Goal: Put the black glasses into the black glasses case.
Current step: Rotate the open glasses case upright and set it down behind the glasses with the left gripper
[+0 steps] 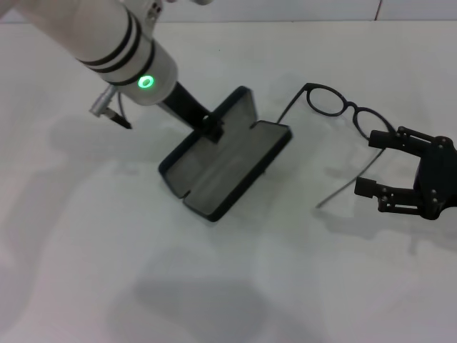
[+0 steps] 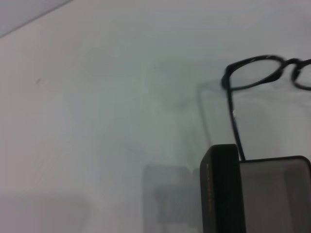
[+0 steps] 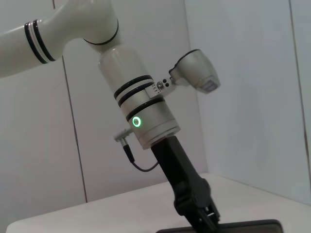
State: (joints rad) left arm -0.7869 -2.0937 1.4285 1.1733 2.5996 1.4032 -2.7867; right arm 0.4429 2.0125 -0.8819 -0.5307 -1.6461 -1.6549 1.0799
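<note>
The thin black plastic glasses [image 1: 341,107] lie on the white table [image 1: 86,250] at upper right of the head view, one temple reaching the open black hinged case with grey lining [image 1: 221,168] at centre. The left gripper [image 1: 212,127] grips the lid's edge, apparently moving the open case. The right gripper [image 1: 377,163], fingers apart, hovers beside the frame, probably ready to grasp.

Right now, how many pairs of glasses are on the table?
1: the black glasses lie unfolded on the table, just right of the open black glasses case, with the right tool beside them.
</note>
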